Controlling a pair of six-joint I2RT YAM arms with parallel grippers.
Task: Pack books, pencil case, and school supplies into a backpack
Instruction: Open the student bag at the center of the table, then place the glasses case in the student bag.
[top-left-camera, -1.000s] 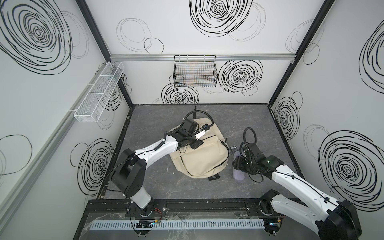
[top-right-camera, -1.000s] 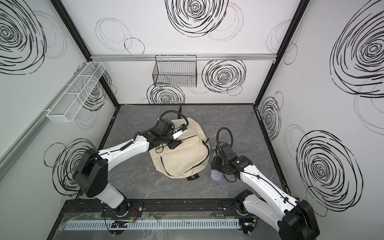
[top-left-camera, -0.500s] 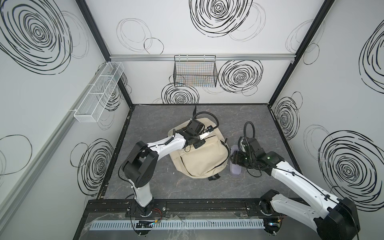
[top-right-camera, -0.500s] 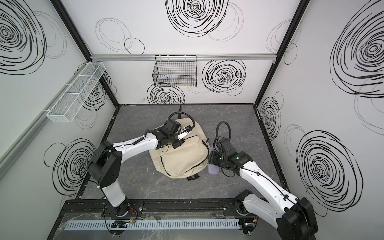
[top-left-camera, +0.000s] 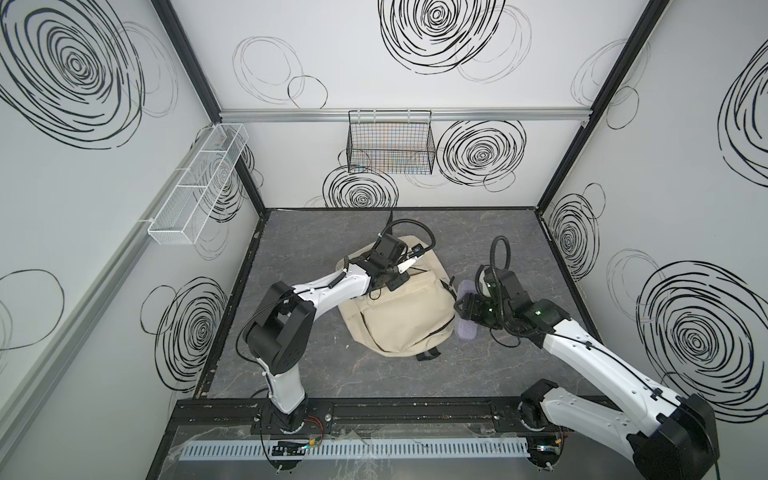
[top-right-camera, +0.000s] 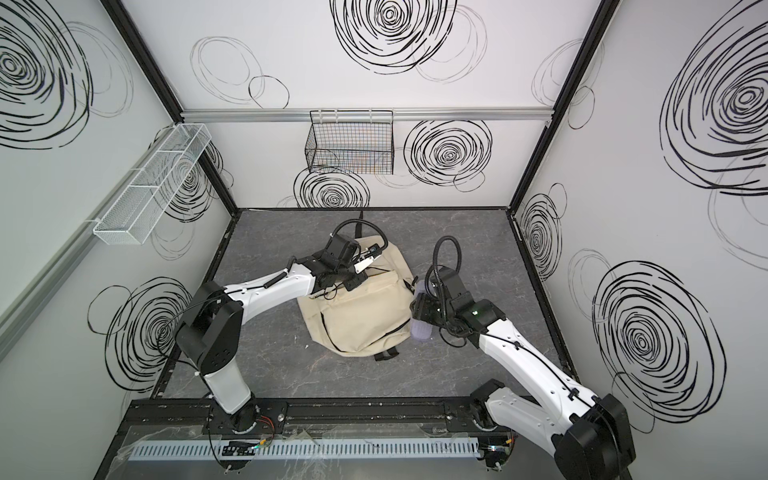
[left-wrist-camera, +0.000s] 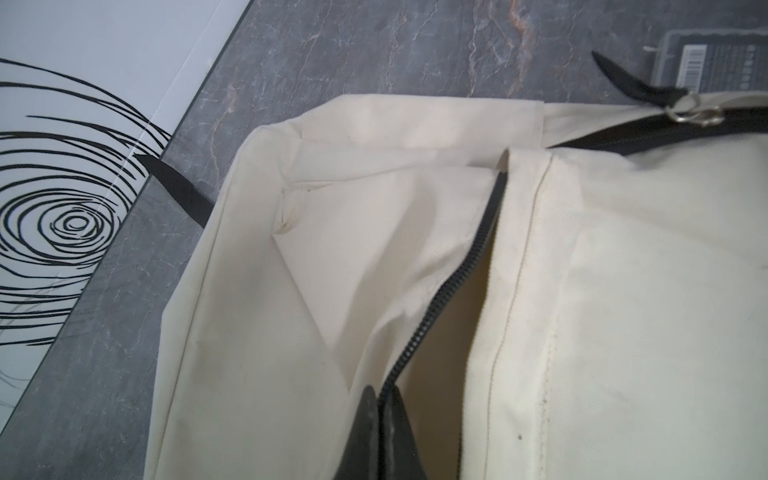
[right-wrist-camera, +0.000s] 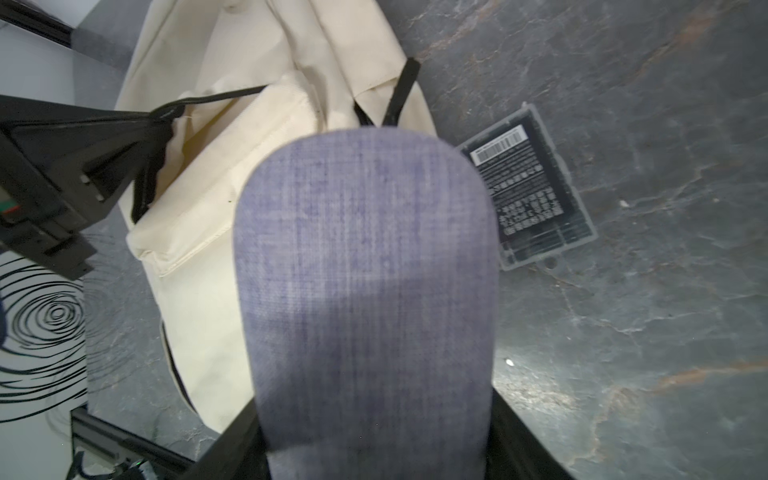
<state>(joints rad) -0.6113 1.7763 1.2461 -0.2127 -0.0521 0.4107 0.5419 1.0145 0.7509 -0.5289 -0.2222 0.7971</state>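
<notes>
Left gripper (left-wrist-camera: 381, 399) has snapped closed since a second ago. It was open over the backpack (top-left-camera: 399, 316); now the fingers pinch the black zipper edge of the main opening, at the bag's far end. The opening gapes a little beside the pinch (beige lining visible inside).

Right gripper (top-left-camera: 470, 309) has carried the pencil case (right-wrist-camera: 365, 270) farther in, and it now sits just beside the bag's right side. The jaws are clamped on the case's long sides, with the rounded lavender end sticking out ahead of the wrist.

School supplies (right-wrist-camera: 528, 195) packet lies flat on the grey table (top-left-camera: 316, 232), barcode up, close to the backpack's far-right corner.

Backpack lies flat mid-table, front pocket up.
</notes>
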